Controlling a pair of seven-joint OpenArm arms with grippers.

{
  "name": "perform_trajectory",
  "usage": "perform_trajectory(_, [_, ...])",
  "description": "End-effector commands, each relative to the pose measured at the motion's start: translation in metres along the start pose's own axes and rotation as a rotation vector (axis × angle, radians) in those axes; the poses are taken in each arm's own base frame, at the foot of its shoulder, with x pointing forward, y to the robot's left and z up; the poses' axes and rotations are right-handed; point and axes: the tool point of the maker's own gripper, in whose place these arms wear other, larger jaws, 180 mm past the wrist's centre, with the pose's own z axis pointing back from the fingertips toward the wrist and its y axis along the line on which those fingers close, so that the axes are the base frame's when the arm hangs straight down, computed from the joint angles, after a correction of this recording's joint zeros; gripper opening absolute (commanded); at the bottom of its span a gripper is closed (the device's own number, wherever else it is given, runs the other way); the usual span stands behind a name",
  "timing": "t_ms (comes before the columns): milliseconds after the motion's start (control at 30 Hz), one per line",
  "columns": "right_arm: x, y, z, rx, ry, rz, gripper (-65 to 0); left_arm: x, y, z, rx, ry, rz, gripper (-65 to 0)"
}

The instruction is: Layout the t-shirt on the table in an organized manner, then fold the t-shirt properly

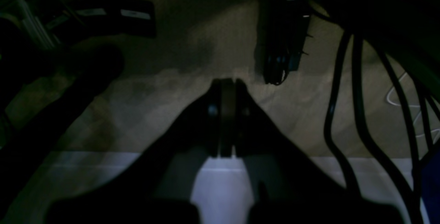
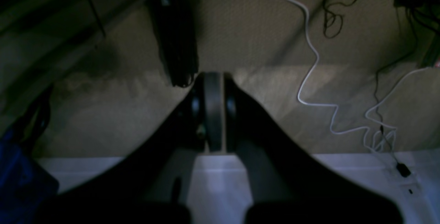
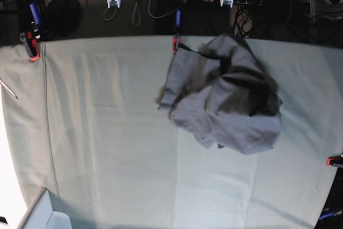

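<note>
My table [image 3: 107, 143] spreads wide under pale green cloth; the t-shirt [image 3: 225, 100] lies crumpled near its far edge, right of centre. My left gripper [image 1: 227, 114] and right gripper [image 2: 213, 110] hang off the table, both closed, holding nothing.

The t-shirt [image 3: 222, 97] lies bunched on the surface [image 3: 107, 148], right of centre and toward its far edge in the base view. Clamps sit at the far-left corner [image 3: 31, 41], the far edge just beside the shirt [image 3: 175, 42], and the right edge [image 3: 335, 160].
</note>
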Motion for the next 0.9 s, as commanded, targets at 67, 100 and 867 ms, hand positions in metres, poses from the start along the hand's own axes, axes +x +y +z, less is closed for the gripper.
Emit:
perform_trajectory(67, [-0.003,0.003,0.0,0.022,0.005,-0.002,-65.0,-0.002,0.0,0.0,0.001,0.002,0.003,-64.6])
perform_trajectory(100, [-0.003,0.003,0.0,0.022,0.005,-0.002,-65.0,-0.002,0.0,0.0,0.001,0.002,0.003,-64.6])
perform_trajectory(867, [-0.004,-0.016,0.0,-0.007,0.006,0.002,-65.0,-0.001,-0.002,0.001,-0.004,-0.029,0.001,-64.6])
